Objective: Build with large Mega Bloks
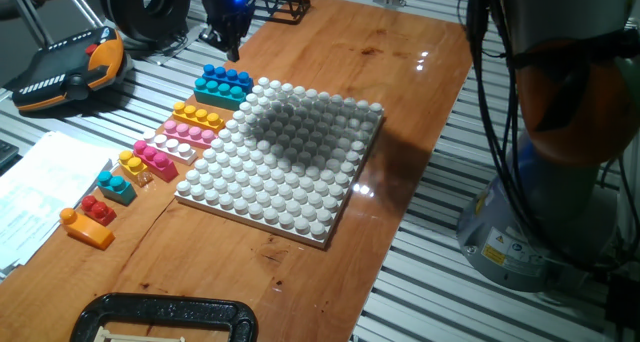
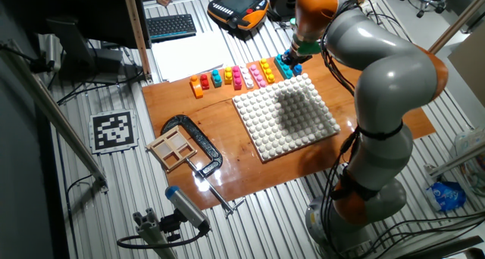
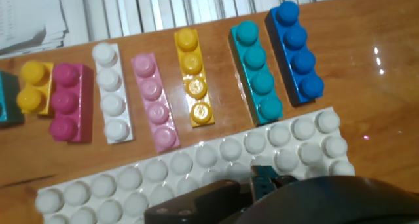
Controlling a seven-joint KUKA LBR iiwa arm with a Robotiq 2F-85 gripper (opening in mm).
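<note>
The large Mega Bloks lie in a row on the wood left of the white studded baseplate (image 1: 290,157). In the hand view they run from a blue brick (image 3: 298,54) through teal (image 3: 257,70), yellow (image 3: 193,76), pink (image 3: 155,103) and white (image 3: 110,93) to magenta (image 3: 69,103) and a short yellow one (image 3: 31,86). Red (image 1: 97,208) and orange (image 1: 85,228) bricks end the row. My gripper (image 1: 233,50) hangs above the blue and teal bricks (image 1: 222,82) at the far end. Its fingers taper to one tip, shut, and hold nothing. It also shows as a dark gripper (image 3: 265,179) over the baseplate edge.
A black clamp (image 2: 198,147) holding a small wooden frame (image 2: 173,147) sits at the board's near corner. Papers (image 1: 40,187) lie left of the bricks, and a teach pendant (image 1: 70,67) rests behind them. The robot base (image 2: 364,183) stands beside the board.
</note>
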